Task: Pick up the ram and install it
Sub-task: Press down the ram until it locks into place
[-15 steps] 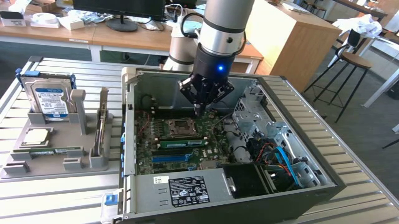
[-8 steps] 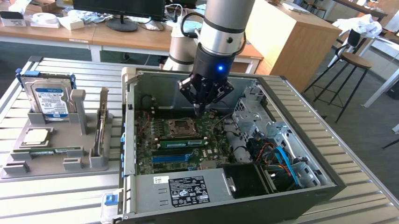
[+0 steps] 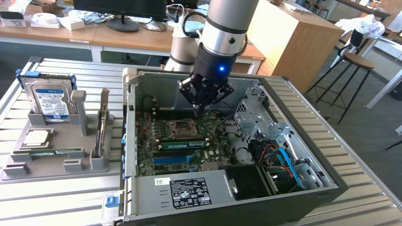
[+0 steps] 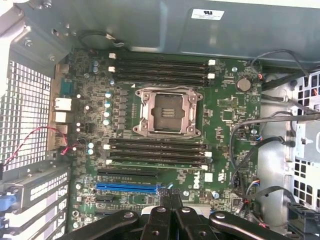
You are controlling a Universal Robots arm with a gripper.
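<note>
One green stick, the ram (image 3: 182, 143), stands on edge in a slot just beside the empty processor socket (image 3: 180, 126), so we judge it seated. Our gripper (image 3: 199, 114) hovers over the motherboard (image 4: 225, 107), clenched on nothing, a narrow tip probably suited to pressing

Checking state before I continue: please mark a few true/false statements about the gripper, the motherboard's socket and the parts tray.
1. The square metal-framed processor socket on the green motherboard is empty. True.
2. The black gripper hangs over the grey parts tray. False: it is inside the open dark computer case, above the motherboard.
3. The blue-labelled boxy hard drive stands upright in the tray. True.
4. The gripper is wide open. False: it is shut.
</note>
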